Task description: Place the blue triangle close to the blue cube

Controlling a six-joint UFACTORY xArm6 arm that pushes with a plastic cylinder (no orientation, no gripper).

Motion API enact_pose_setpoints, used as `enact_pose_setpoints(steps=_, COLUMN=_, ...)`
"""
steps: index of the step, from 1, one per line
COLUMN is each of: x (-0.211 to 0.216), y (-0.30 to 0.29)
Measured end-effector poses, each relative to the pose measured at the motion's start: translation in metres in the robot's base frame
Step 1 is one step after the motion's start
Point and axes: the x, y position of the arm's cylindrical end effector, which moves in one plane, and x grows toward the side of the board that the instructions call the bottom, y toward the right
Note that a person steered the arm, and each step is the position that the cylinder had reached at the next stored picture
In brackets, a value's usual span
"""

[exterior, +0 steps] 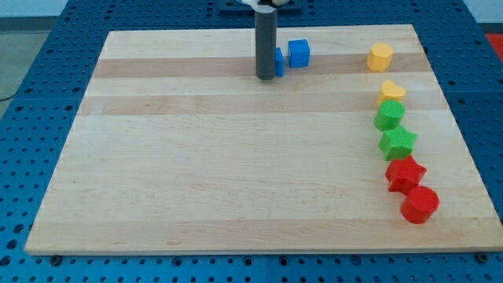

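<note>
The blue cube [299, 53] sits near the top edge of the wooden board, a little right of centre. The blue triangle [278, 61] lies just left of it, mostly hidden behind my rod; only its right edge shows. A narrow gap separates the two blue blocks. My tip [266, 76] rests on the board against the triangle's left side.
A yellow hexagon [380, 57] sits at the top right. Below it, a column runs down the right side: yellow heart [392, 91], green cylinder [389, 115], green star [398, 143], red star [405, 174], red cylinder [420, 204]. The board [236, 173] lies on a blue perforated table.
</note>
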Motion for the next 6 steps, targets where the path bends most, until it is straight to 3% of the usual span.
enact_pose_setpoints(steps=2, x=-0.007, y=-0.037)
enact_pose_setpoints(steps=3, x=0.029, y=-0.026)
enact_pose_setpoints(steps=6, x=0.017, y=0.023)
